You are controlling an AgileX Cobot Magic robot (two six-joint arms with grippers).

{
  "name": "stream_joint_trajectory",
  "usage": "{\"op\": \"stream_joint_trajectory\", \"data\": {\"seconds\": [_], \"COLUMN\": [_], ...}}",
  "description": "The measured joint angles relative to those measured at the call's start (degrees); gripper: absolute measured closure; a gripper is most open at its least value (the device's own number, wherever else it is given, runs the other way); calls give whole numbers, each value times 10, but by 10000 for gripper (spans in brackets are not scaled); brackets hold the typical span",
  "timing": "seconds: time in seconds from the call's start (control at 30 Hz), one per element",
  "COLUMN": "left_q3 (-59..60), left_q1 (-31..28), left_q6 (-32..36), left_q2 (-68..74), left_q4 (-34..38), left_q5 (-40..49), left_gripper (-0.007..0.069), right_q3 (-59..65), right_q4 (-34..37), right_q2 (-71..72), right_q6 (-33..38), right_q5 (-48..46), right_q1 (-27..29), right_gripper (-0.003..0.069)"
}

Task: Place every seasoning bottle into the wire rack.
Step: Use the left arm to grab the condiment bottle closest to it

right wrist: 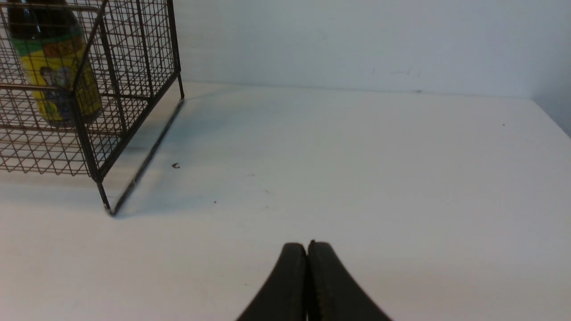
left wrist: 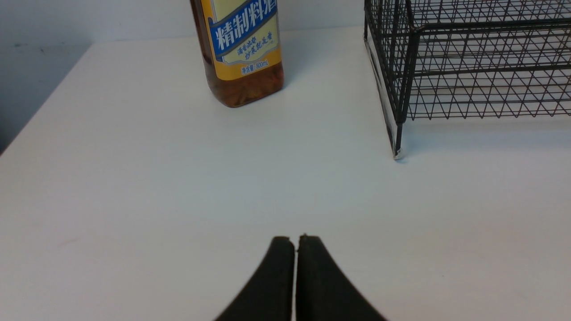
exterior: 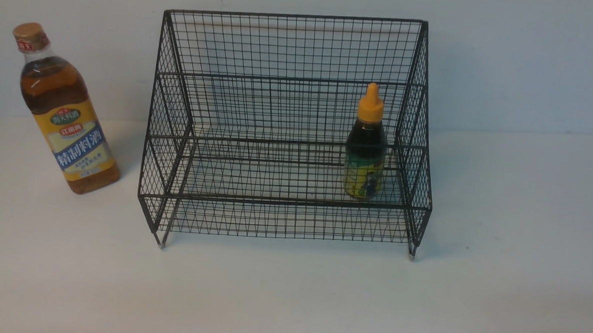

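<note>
Front view: the dark bottle (exterior: 365, 154) is standing on the rack's (exterior: 289, 111) lower shelf, right side; the tall bottle (exterior: 63, 111) is standing on the table (exterior: 291, 286) left of it. Left gripper (left wrist: 296, 243) and right gripper (right wrist: 307, 249) are hovering, jaws pressed together, empty.

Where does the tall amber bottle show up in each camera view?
Front view: tall amber bottle far left, beside the wire rack.
Left wrist view: its lower body beyond the left gripper, near the rack's foot.
Right wrist view: not in it.
Shared landmark: the wire rack.
</note>
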State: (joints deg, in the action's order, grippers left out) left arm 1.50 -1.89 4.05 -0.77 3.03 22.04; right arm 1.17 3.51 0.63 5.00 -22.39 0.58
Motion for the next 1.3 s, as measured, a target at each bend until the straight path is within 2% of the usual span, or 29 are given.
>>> {"op": "stream_joint_trajectory", "data": {"seconds": [0.27, 0.4, 0.47, 0.5, 0.63, 0.77, 0.8, 0.87, 0.97, 1.1, 1.3], "left_q3": [0, 2, 2, 2, 2, 2, 2, -1, -37, -115, -224], "left_q1": [0, 0, 0, 0, 0, 0, 0, 0, 0, 0, 0], "left_q6": [12, 5, -11, -26, -36, -37, -40, -40, -40, -36, -34], "left_q2": [0, 0, 0, 0, 0, 0, 0, 0, 1, 42, 207], "left_q4": [-18, -4, 31, 61, 133, 162, 165, 167, 171, 163, 77], "left_q5": [-2, -43, -81, -129, -236, -348, -415, -474, -475, -423, -354], "left_gripper": [630, 630, 630, 630, 630, 630, 630, 630, 630, 630, 630], "right_q3": [0, 0, 0, 0, 0, 0, 0, 0, 0, 0, 0], "right_q4": [0, 0, 0, 0, 0, 1, 1, 1, 1, 1, 1], "right_q2": [0, 0, 0, 0, 0, 0, 0, 0, 0, 0, 0], "right_q6": [0, -1, -1, -1, -1, -1, -1, -1, -1, -1, -1], "right_q5": [0, 0, 0, 0, 0, 0, 0, 0, 0, 0, 0], "right_q1": [0, 0, 0, 0, 0, 0, 0, 0, 0, 0, 0], "right_gripper": [673, 673, 673, 673, 673, 673, 673, 673, 673, 673, 673]}}
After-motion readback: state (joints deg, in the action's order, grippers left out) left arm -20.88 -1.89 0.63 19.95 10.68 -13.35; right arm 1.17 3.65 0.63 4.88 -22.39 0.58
